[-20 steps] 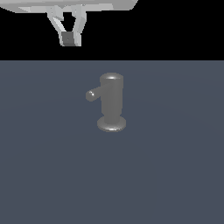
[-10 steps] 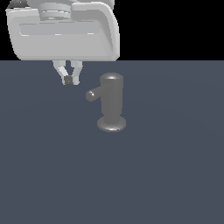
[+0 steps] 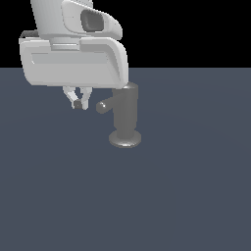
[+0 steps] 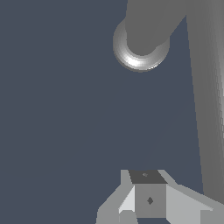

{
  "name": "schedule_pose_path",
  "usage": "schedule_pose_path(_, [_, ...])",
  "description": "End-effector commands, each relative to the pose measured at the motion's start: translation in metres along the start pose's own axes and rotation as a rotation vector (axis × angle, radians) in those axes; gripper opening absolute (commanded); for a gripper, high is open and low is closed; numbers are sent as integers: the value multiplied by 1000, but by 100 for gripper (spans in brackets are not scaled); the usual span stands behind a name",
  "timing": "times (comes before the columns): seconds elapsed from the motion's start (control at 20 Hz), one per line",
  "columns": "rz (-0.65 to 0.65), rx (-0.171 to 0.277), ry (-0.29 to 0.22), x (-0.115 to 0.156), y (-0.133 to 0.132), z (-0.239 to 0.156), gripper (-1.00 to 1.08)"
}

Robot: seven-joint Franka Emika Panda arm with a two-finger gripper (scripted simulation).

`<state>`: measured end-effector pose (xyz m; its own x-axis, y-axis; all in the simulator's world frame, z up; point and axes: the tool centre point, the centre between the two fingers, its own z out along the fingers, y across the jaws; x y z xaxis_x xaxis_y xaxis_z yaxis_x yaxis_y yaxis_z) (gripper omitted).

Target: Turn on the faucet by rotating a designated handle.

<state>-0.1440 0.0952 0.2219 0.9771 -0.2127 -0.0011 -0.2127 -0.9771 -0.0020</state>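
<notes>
Handle [image 3: 102, 106] free; jaws [image 3: 78, 104] closed, just beside.

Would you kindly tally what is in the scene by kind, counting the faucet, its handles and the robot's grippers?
Faucet: 1
Handle: 1, a rod on the faucet's side
Gripper: 1, jaws close together, apart from the handle
Total: 3
</notes>
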Motion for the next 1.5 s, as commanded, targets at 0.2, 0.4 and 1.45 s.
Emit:
schedule_pose_path(0.2, [3, -2, 1, 2, -1, 3, -100])
schedule_pose_path(0.4, [3, -2, 1, 2, -1, 2, -100])
schedule_pose_path(1.45, [3, -2, 1, 18, 99, 2, -100])
